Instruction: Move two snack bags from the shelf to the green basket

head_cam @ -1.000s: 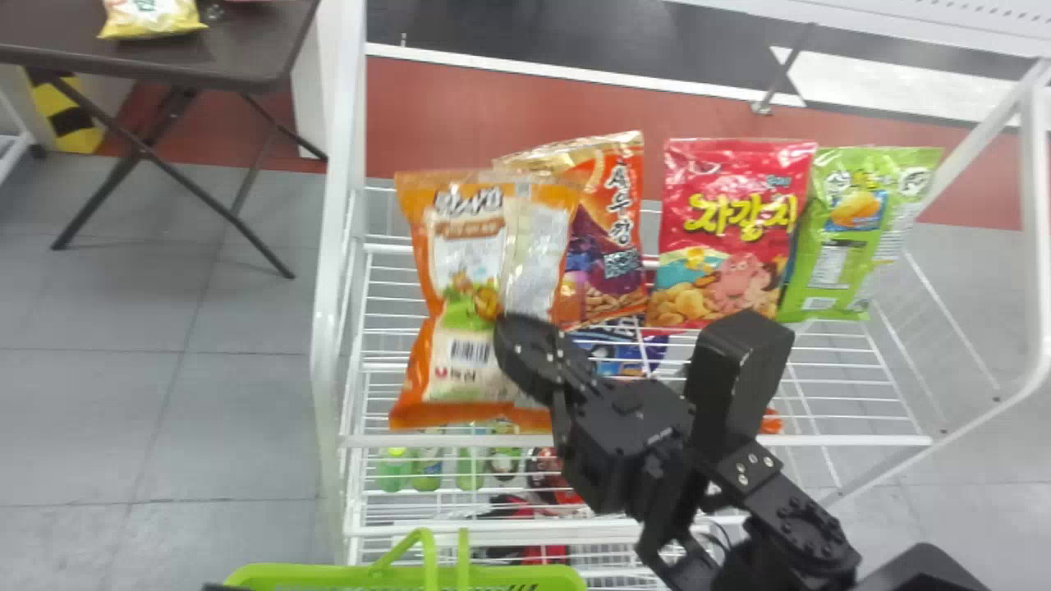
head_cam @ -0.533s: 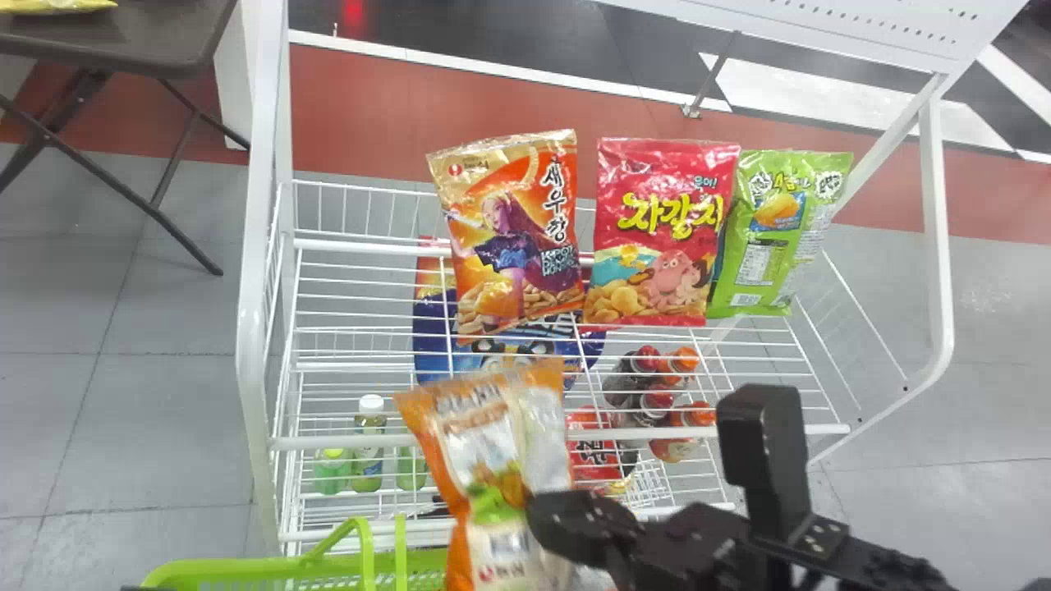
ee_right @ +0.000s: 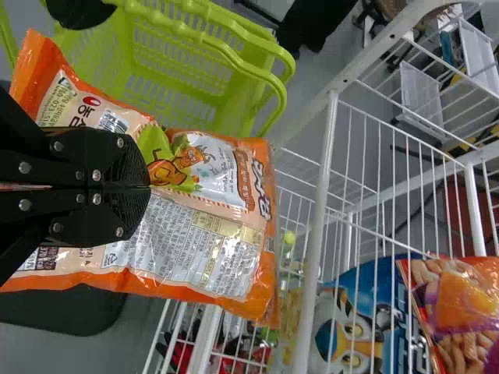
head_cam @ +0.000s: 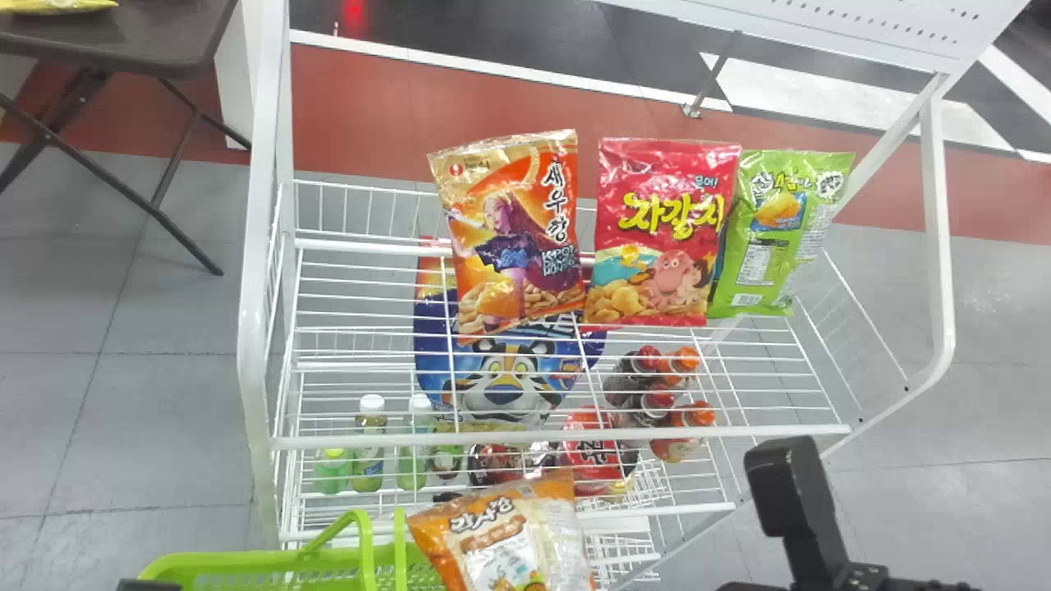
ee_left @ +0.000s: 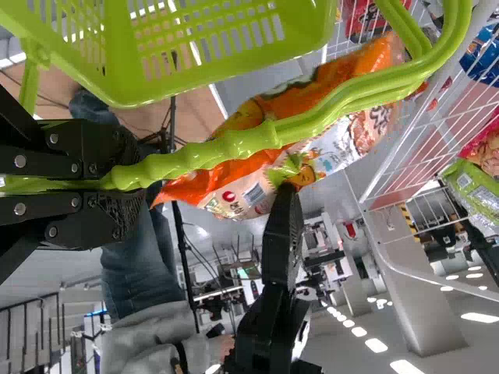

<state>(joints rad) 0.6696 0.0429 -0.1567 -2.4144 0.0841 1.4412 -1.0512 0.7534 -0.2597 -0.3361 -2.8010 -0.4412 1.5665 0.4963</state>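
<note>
At six o'clock in the head view, the orange-and-white snack bag is pinched by the right gripper, its jaws drawn nearly together with the bag's film between them. The bag is off the shelf and near the green basket, which sits at seven o'clock. Toward eight o'clock is the left gripper; the left wrist view shows its jaws closed about the basket's handle.

On the shelf's upper level, three more bags lean in a row: an orange-and-gold bag near twelve o'clock, a red bag at two, and a green bag between two and three, just beside the red one. Seen through the wires below are a blue bag around six o'clock and green bottles between seven and eight. A dark table stands at ten.
</note>
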